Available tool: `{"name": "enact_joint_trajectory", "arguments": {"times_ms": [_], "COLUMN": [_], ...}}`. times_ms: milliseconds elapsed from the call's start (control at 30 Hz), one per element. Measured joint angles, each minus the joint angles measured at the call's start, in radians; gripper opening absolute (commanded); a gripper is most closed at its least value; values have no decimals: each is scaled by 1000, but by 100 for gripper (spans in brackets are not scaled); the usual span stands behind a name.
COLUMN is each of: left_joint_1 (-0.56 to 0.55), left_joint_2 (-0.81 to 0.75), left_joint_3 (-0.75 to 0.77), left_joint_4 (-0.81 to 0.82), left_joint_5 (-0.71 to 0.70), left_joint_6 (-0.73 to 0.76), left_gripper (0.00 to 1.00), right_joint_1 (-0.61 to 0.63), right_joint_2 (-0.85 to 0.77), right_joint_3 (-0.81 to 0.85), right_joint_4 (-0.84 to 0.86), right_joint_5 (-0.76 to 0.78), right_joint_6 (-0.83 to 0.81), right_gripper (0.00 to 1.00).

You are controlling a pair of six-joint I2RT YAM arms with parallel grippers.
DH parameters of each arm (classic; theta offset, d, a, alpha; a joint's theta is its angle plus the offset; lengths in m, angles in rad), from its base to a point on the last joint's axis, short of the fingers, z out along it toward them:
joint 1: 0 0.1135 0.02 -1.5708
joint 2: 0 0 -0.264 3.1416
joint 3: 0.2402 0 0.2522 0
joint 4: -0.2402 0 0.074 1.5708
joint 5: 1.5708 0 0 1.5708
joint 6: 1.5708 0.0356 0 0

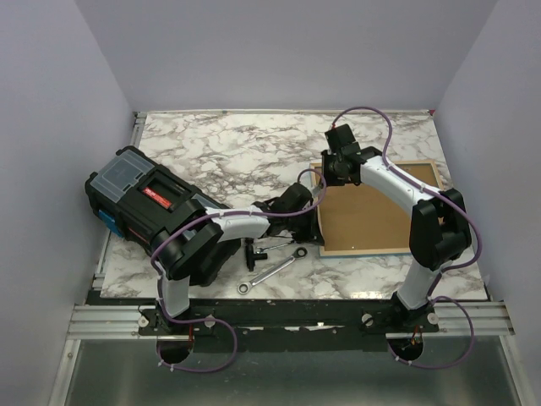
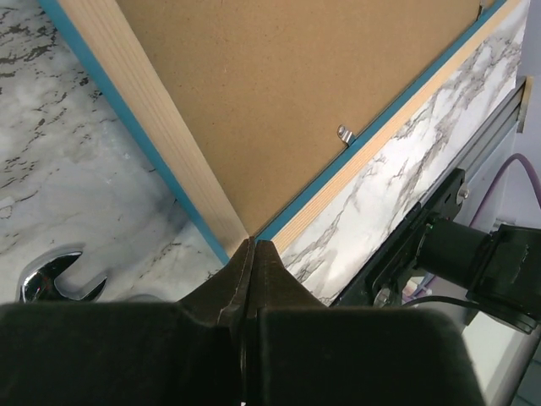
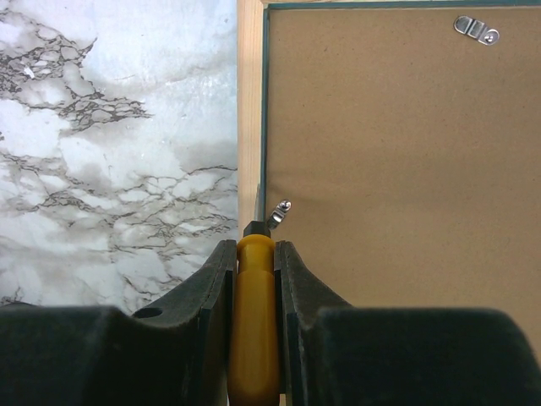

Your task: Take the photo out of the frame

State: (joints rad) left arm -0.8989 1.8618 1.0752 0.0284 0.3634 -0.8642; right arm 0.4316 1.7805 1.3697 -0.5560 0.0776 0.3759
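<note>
The right gripper (image 3: 254,247) pinches a yellow-handled screwdriver (image 3: 254,321) between its fingers. The blade points ahead to a small metal clip (image 3: 279,211) that stands up a little, at the inner edge of the frame (image 3: 249,101). The frame lies face down under this gripper, so the brown backing board (image 3: 397,169) is on top and fills the opening. The photo is not visible; I judge it is under the board.

The left gripper (image 2: 252,247) has its fingers pressed together with nothing between them, and their tip is at one corner of the frame, perhaps to keep it from sliding. A second clip (image 2: 345,135) shows ahead of it on the other side of that corner.

So the task looks early: the board is not lifted, and the clips must be turned or bent away first. Another clip (image 3: 476,30) lies far ahead of the right gripper.

A spanner (image 1: 270,272) lies beside the left gripper on the marble table (image 3: 101,127), and a black tool case (image 1: 139,199) behind the left arm. Neither blocks the frame.
</note>
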Motion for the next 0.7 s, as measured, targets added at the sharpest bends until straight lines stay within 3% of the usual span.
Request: {"name": "enact_joint_trajectory", "arguments": {"times_ms": [700], "left_joint_1": [0], "left_joint_2": [6], "left_joint_3": [-4], "left_joint_4": [-23], "left_joint_5": [-43], "left_joint_6": [-15], "left_gripper": [0], "right_joint_1": [0], "right_joint_2": [0], "right_joint_3": [-19], "right_joint_4": [-8], "right_joint_5": [14], "right_joint_6": [-11], "right_gripper": [1]}}
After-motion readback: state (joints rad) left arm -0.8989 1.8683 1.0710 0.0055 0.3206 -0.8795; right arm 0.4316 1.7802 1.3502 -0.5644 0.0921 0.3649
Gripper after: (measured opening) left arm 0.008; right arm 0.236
